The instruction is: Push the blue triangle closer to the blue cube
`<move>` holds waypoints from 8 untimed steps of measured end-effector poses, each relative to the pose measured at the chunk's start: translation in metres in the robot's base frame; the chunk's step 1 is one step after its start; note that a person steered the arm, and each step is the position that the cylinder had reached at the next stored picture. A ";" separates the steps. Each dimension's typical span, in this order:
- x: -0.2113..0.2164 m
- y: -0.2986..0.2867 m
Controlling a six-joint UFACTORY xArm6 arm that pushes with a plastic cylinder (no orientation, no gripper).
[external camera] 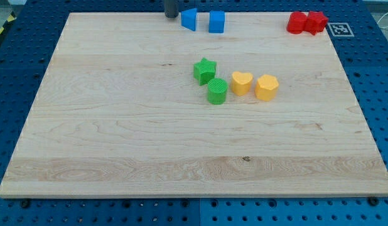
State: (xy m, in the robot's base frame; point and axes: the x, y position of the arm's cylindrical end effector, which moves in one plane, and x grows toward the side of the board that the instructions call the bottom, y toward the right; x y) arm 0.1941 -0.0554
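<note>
The blue triangle (189, 19), a small wedge, sits near the board's (118, 138) top edge, just left of the blue cube (216, 21), a narrow gap between them. My tip (171, 16) stands just left of the triangle. There are no jaws, only the rod. The wedge's heading is unclear.

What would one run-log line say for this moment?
tip: just left of blue triangle | blue cube: right of triangle, small gap | push: unfinished
</note>
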 end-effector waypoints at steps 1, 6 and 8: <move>0.005 0.007; 0.018 0.046; 0.018 0.041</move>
